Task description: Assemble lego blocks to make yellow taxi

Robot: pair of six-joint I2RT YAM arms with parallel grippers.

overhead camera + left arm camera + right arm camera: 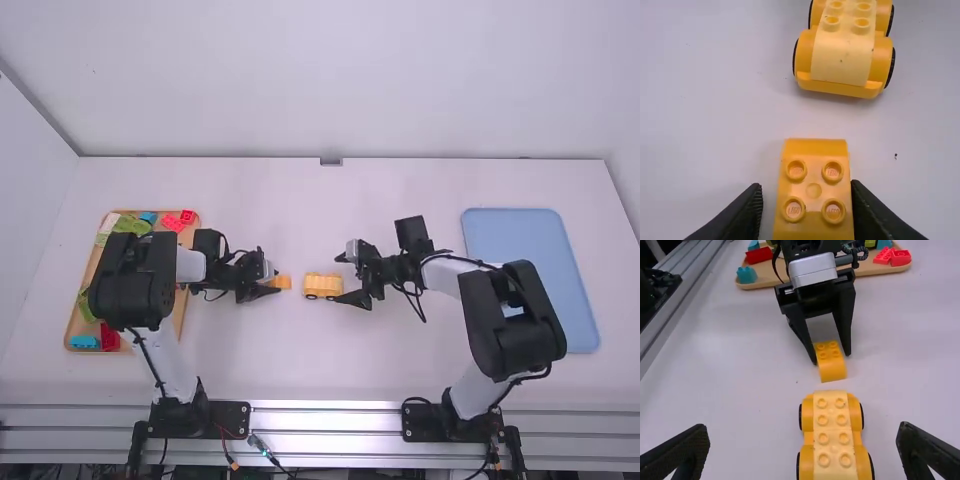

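High view: left end effector [274, 281] straddled an orange block [285, 282] loosely, left of the wheeled yellow base [321, 286] — open desk [822, 119] between — and right end effector [338, 278], empty, gaped clear of its edges.

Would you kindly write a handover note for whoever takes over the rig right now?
Left gripper: open around the orange four-stud block, a gap at one finger.
Right gripper: open, close to the wheeled base, not gripping it.
Done: base stands on its wheels, studs up.
Left: the block is off the base; probably grip it and fit it on top.
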